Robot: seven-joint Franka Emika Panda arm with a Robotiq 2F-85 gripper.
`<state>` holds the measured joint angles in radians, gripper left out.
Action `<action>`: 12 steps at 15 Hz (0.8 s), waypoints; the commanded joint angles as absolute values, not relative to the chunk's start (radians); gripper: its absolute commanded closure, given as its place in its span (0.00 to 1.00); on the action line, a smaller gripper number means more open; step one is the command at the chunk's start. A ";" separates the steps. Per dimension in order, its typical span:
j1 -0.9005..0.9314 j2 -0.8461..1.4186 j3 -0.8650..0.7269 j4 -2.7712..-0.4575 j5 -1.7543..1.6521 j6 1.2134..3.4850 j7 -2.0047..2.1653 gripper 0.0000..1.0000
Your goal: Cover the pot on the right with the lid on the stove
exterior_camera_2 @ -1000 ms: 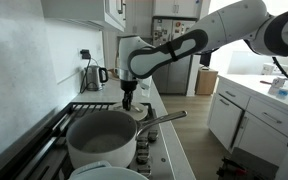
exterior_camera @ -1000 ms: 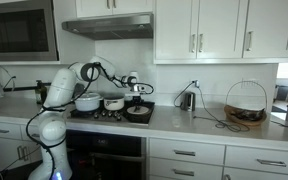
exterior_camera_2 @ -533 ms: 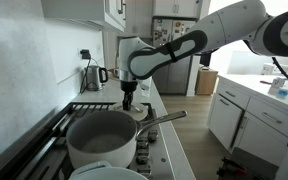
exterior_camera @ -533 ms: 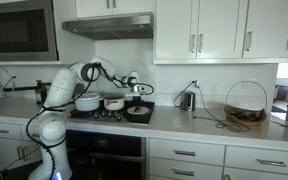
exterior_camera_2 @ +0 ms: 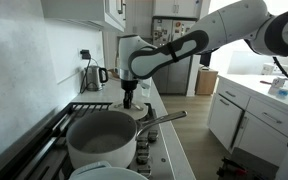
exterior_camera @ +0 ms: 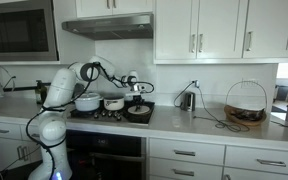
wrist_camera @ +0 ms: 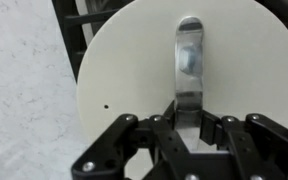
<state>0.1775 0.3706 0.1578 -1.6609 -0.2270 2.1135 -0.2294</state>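
Note:
The lid (wrist_camera: pixel 174 75) is round and white with a metal strap handle (wrist_camera: pixel 188 60); it fills the wrist view. My gripper (wrist_camera: pixel 188 125) is over it, with a finger pressed against each side of the handle's middle. In both exterior views the gripper (exterior_camera: pixel 135 92) (exterior_camera_2: pixel 129 98) hangs low at the stove's right side, over the dark frying pan (exterior_camera: pixel 138 113). I cannot tell whether the lid is lifted. The smaller pale pot (exterior_camera: pixel 114 103) stands just left of the gripper, uncovered.
A larger white pot (exterior_camera: pixel 87 102) (exterior_camera_2: pixel 101 140) stands on the stove, the smaller pot's long handle (exterior_camera_2: pixel 164 118) pointing toward the stove's front. A kettle (exterior_camera: pixel 187 100) (exterior_camera_2: pixel 92 77) and a wire basket (exterior_camera: pixel 246 105) stand on the counter. The black stove grate (wrist_camera: pixel 69 25) shows beside the lid.

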 commanded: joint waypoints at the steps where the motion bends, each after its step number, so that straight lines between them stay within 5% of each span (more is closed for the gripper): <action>1: 0.191 0.322 0.150 -1.660 -0.255 2.107 -0.218 0.98; 12: 0.203 0.287 0.165 -1.588 -0.230 1.967 -0.236 0.98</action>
